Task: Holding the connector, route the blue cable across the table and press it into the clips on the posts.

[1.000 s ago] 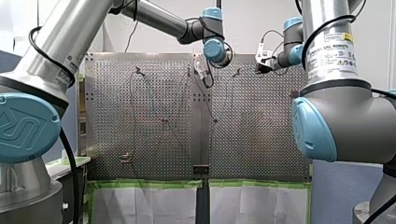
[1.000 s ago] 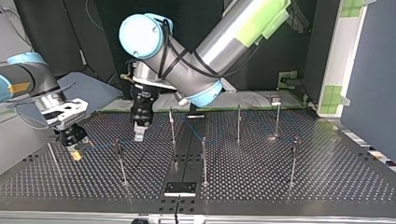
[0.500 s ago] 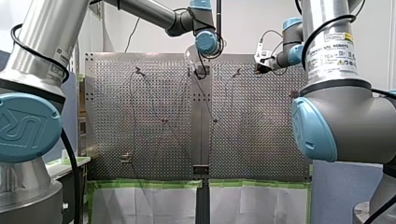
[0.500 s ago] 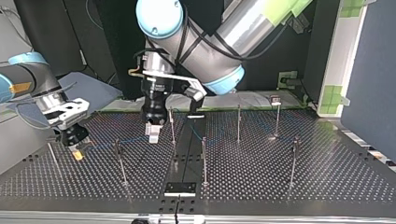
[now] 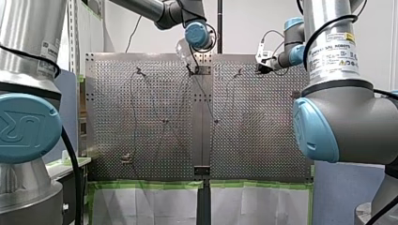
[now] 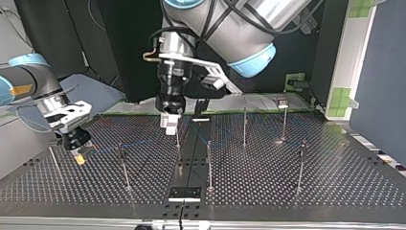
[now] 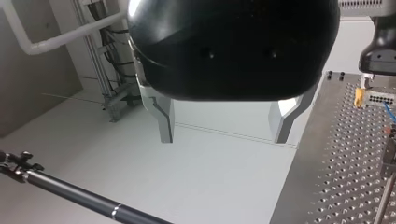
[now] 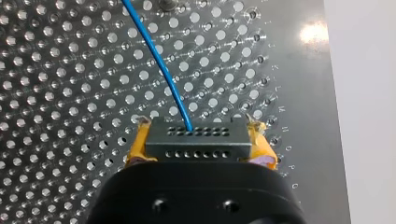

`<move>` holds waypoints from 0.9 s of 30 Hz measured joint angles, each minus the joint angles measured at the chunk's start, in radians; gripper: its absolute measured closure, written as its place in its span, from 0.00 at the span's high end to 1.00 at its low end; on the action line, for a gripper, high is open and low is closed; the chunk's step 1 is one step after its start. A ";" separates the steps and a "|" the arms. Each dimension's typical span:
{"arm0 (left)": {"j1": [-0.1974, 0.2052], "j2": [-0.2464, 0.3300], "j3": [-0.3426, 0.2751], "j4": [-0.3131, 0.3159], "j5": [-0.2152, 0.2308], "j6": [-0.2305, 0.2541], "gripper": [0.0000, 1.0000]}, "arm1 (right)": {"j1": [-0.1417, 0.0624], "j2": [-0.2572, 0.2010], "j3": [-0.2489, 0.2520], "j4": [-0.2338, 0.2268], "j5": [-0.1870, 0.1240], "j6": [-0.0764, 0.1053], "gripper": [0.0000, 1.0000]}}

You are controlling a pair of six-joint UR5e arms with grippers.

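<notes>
My right gripper (image 8: 198, 136) is shut on the grey connector (image 8: 198, 145), which sits between its yellow pads (image 8: 138, 145). The blue cable (image 8: 159, 58) leaves the connector's face and runs over the perforated plate. In the top view my right gripper (image 6: 79, 157) hangs low at the left, and the cable (image 6: 134, 143) trails from it past a post (image 6: 125, 168) toward the middle. My left gripper (image 6: 168, 126) hovers near the middle post (image 6: 177, 135), open and empty. Its metal fingers (image 7: 164, 122) stand wide apart above the table's far rim.
Several thin clip posts (image 6: 244, 127) stand across the perforated table (image 6: 268, 187). A black bracket (image 6: 184, 193) sits on the centre seam. Ahead of my left gripper, a dark rod with a clip (image 7: 70, 192) crosses over the white floor beyond the table's edge.
My left arm has swung toward the top view's right and lifted, carrying its open gripper from beside the cable to the middle post. My right gripper and the connector have stayed put.
</notes>
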 joint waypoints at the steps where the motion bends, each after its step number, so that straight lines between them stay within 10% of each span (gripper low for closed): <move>1: 0.000 0.011 -0.011 0.001 0.000 0.000 0.99 | 0.000 0.000 0.000 0.000 0.000 0.000 0.00; 27: -0.007 0.166 -0.238 0.085 0.019 -0.056 0.99 | 0.004 0.000 0.000 0.000 -0.001 0.000 0.00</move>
